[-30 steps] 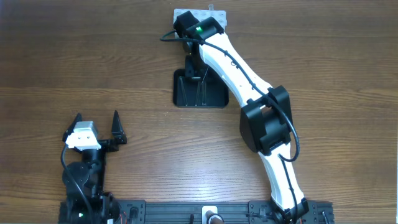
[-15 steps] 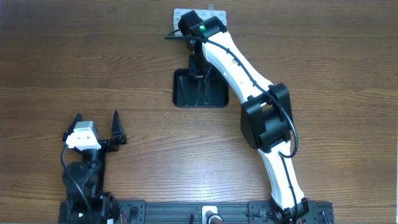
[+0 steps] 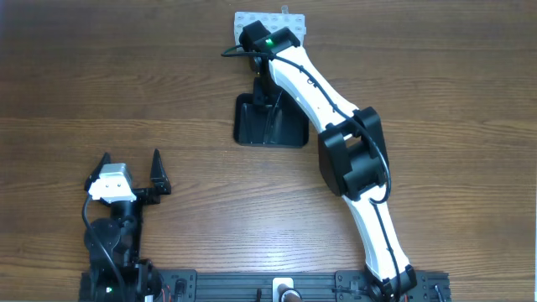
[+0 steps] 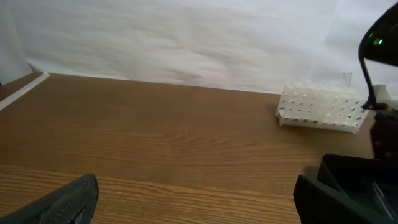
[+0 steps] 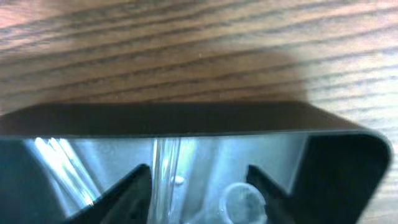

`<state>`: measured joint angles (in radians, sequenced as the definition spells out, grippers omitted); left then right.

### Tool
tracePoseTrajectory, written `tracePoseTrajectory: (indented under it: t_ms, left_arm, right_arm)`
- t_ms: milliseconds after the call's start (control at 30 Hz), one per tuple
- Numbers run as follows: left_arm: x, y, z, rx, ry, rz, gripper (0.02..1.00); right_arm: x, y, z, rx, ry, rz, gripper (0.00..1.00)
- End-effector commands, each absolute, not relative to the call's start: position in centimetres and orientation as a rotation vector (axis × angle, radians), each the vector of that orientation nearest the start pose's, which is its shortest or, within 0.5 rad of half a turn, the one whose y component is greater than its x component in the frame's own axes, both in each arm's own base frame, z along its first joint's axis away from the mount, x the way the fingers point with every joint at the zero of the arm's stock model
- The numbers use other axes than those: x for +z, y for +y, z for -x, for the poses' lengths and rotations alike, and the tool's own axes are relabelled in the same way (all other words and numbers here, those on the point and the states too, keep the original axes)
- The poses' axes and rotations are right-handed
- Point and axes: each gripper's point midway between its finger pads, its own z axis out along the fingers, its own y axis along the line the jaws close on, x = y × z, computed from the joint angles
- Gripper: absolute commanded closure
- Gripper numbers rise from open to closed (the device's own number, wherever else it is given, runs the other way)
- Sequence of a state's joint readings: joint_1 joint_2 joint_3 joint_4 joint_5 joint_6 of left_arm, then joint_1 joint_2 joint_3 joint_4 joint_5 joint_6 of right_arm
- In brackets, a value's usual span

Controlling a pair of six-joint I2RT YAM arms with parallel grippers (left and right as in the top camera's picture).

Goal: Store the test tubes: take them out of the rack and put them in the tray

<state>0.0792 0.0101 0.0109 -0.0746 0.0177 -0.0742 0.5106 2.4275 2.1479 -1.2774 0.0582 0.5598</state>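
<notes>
Two arms inspected, one view after another.

Top view: my left gripper sits low at the left, near its base. Its jaws are spread wide over the brown wood-grain table, hold nothing, and are well apart from the task items. My right arm reaches up the table. My right gripper hangs at the far end of the black rectangular plastic tray. Thin clear glass test tubes lie lengthwise inside that tray. The white perforated plastic rack stands just beyond the tray, apart from it and partly covered by my right wrist.

Left wrist view: the left gripper has its jaws wide apart, with bare table between them. The rack stands upright on the far side of the table, and one upright tube rises from its far corner. The tray lies nearer than the rack.

Right wrist view: the right gripper is down inside the tray, below its rim. Its jaws are spread. One single clear tube runs between them, close against one finger and not pinched. More test tubes lie along the tray floor to one side. I cannot identify a small round clear shape near the other finger.
</notes>
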Motion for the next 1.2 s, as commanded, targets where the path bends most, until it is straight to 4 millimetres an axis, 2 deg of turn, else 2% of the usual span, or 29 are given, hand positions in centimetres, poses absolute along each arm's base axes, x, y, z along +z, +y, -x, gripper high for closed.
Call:
tracePoseTrajectory:
  t_ms: [33, 100, 300, 433, 567, 667, 767, 900, 1033, 1200]
  left_arm:
    - [15.7, 1.9, -24.5, 0.008, 1.640, 0.113, 0.020]
    - [15.7, 1.9, -24.5, 0.008, 1.640, 0.113, 0.023]
    - [15.7, 1.9, -24.5, 0.008, 1.640, 0.113, 0.020]
    - [15.7, 1.9, -24.5, 0.008, 1.640, 0.113, 0.023]
    - [15.7, 1.9, -24.5, 0.008, 1.640, 0.113, 0.020]
    - [15.7, 1.9, -24.5, 0.008, 1.640, 0.113, 0.020]
    - [15.7, 1.9, -24.5, 0.008, 1.640, 0.113, 0.020]
    - [15.7, 1.9, -24.5, 0.008, 1.640, 0.113, 0.020]
    - [15.7, 1.9, -24.5, 0.008, 1.640, 0.113, 0.020]
    - [15.7, 1.9, -24.5, 0.008, 1.640, 0.113, 0.020]
  right_arm:
    - [2.4, 21.9, -42.1, -0.083, 3.111, -0.101, 0.406]
    - [2.8, 21.9, -41.9, -0.086, 3.114, -0.101, 0.380]
    - [5.6, 22.0, -42.5, -0.041, 3.065, -0.106, 0.334]
    - [7.0, 21.9, -43.2, -0.012, 3.035, -0.123, 0.178]
    - [8.2, 21.5, -42.9, -0.013, 3.049, -0.114, 0.060]
    - [9.7, 21.5, -42.7, -0.009, 3.050, -0.057, 0.007]
    - [11.5, 21.6, -42.8, 0.003, 3.029, -0.006, 0.007]
    - [14.7, 21.2, -45.0, -0.019, 2.902, 0.032, 0.009]
    - [17.4, 19.7, -48.9, -0.091, 2.714, 0.008, 0.007]
    - [19.4, 19.1, -53.5, -0.054, 2.538, 0.029, 0.016]
